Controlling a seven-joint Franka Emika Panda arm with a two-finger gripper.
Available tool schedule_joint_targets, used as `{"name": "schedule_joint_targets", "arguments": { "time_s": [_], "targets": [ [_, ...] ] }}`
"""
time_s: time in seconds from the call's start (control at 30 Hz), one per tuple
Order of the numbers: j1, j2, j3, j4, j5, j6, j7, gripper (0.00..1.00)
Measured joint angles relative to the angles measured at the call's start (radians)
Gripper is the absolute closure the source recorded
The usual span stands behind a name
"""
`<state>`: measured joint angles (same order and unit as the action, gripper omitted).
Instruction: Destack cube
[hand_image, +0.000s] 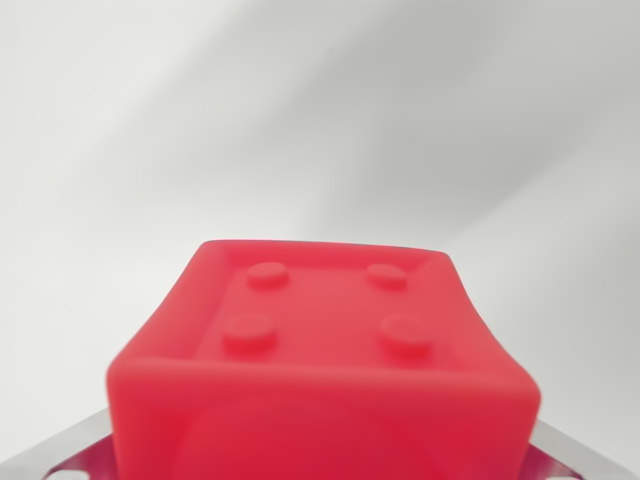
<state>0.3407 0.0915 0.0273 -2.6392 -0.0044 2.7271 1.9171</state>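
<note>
Operator, your wrist view gives you one object of substance and little else.

At the near left corner, you see a strip of grey metal (75, 445) with pale round holes along its lower edge; it runs under the cube and is out of focus.

At the centre, filling the lower half of your view, sits the red cube (325, 380). You look onto a recessed face bearing four round studs in a square pattern, two nearer and two farther, inside a raised rim. The near side of the cube is blurred and cut off by the bottom edge, so you cannot tell what it rests on or whether another cube lies beneath it.

At the near right corner, you see a matching sliver of grey metal (575, 450), also partly hidden behind the cube.

Beyond the cube, the far surface (320, 120) is plain white with soft grey shadow bands running diagonally.

The pincer's fingers do not show clearly in your view; you cannot tell whether they stand apart, together, or clamped on the cube
</note>
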Motion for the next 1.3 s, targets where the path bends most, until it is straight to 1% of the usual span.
{"name": "schedule_joint_targets", "arguments": {
  "time_s": [0.57, 1.03, 1.3],
  "targets": [
    [0.000, 0.123, -0.004, 0.008, -0.005, 0.114, 0.003, 1.00],
    [0.005, 0.209, -0.010, 0.024, -0.008, 0.184, 0.005, 1.00],
    [0.009, 0.248, -0.014, 0.034, -0.008, 0.213, 0.005, 1.00]
  ]
}}
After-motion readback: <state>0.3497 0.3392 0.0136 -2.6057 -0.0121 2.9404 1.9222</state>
